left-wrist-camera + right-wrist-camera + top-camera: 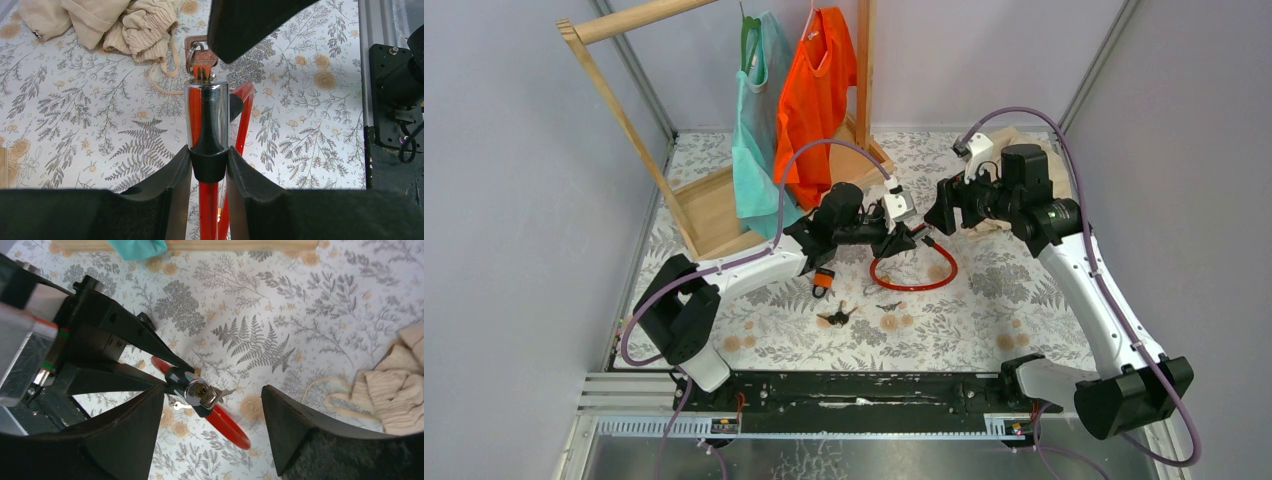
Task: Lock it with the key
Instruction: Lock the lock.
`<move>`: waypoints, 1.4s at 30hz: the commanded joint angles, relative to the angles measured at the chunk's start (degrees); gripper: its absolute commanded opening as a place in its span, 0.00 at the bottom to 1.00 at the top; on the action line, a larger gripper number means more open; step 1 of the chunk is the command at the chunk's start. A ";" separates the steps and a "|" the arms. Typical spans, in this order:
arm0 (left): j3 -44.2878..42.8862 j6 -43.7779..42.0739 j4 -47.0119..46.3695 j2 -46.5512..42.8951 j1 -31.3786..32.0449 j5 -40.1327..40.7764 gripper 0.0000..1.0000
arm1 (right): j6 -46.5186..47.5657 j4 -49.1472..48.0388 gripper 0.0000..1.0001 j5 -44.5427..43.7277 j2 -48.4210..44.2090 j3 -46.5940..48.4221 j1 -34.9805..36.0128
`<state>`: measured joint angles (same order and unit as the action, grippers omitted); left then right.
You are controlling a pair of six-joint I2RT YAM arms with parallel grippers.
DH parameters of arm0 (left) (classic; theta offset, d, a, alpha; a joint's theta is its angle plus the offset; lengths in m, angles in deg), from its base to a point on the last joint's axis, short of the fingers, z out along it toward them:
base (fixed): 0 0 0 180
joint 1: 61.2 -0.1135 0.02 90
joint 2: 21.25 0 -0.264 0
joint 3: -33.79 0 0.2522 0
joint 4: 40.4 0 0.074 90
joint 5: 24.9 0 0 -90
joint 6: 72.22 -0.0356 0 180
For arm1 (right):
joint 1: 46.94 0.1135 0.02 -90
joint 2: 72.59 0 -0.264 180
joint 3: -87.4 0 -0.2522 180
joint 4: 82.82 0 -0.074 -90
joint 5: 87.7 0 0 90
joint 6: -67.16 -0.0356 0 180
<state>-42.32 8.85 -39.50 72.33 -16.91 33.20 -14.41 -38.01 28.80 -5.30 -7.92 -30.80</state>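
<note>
A red cable lock (pixel 914 278) with a chrome cylinder (pixel 207 112) is held above the table. My left gripper (pixel 210 165) is shut on the black collar just below the cylinder. A key (pixel 200 56) sticks in the keyhole at the cylinder's end, also seen as the key (pixel 218 394) in the right wrist view. My right gripper (pixel 213 395) faces the cylinder's keyhole end (pixel 196 389), open, with its fingers wide on either side and touching nothing. In the top view the right gripper (pixel 939 215) sits just right of the left gripper (pixel 902 238).
A beige cloth (pixel 1014 150) lies at the back right. A wooden rack (pixel 709 210) holds a teal shirt (pixel 754 130) and an orange shirt (pixel 814 90). A small padlock (pixel 823 282) and loose dark keys (pixel 837 316) lie on the patterned table.
</note>
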 commanded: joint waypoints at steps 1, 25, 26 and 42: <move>0.74 -0.17 1.78 0.31 0.34 0.13 0.00 | -3.31 3.80 0.77 -1.40 0.31 2.46 0.28; 0.95 -0.70 1.57 -0.15 0.38 -0.05 0.00 | -6.43 6.39 0.46 14.71 7.24 4.26 -6.02; 0.93 -0.70 1.56 -0.15 0.38 -0.09 0.00 | -6.32 6.39 0.45 14.84 7.31 4.16 -5.98; 0.99 -0.48 1.70 -0.78 0.40 -0.60 0.00 | -2.89 7.11 0.31 14.80 8.36 2.80 -5.97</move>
<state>-42.32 8.78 -39.50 72.31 -16.88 33.16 -18.79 -30.88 42.42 2.70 -5.74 -36.64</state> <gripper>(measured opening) 0.340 0.338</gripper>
